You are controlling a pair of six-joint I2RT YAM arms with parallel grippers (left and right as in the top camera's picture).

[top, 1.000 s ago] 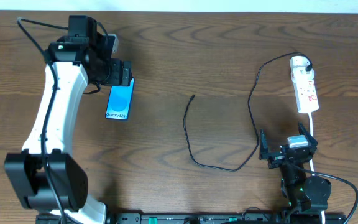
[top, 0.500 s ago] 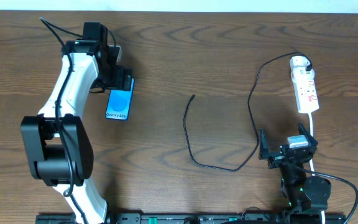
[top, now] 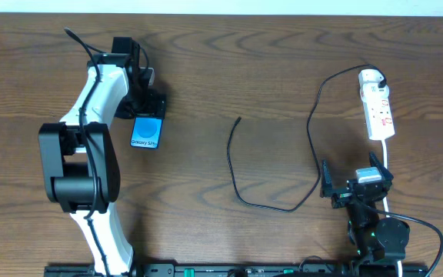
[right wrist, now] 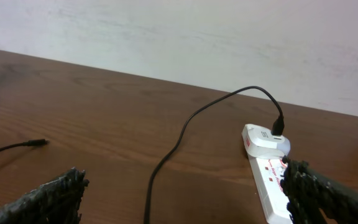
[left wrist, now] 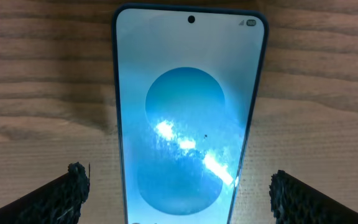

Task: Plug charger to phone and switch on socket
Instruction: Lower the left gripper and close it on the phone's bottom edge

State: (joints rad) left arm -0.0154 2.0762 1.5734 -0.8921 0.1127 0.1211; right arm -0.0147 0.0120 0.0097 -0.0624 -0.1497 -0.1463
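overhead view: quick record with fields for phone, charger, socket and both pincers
phone: flat on table, screen up, lit blue
charger: plug tip lies free mid-table, apart from phone; other end plugged into socket
socket: white strip at far right; switch state cannot be told
left pincer: open, fingers straddle phone, clear of its edges
right pincer: open, holding nothing
task state: charger not yet in phone

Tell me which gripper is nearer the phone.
Left. The left gripper hangs open right over the phone, straddling its width. The right gripper sits far off on the other side, near the socket.
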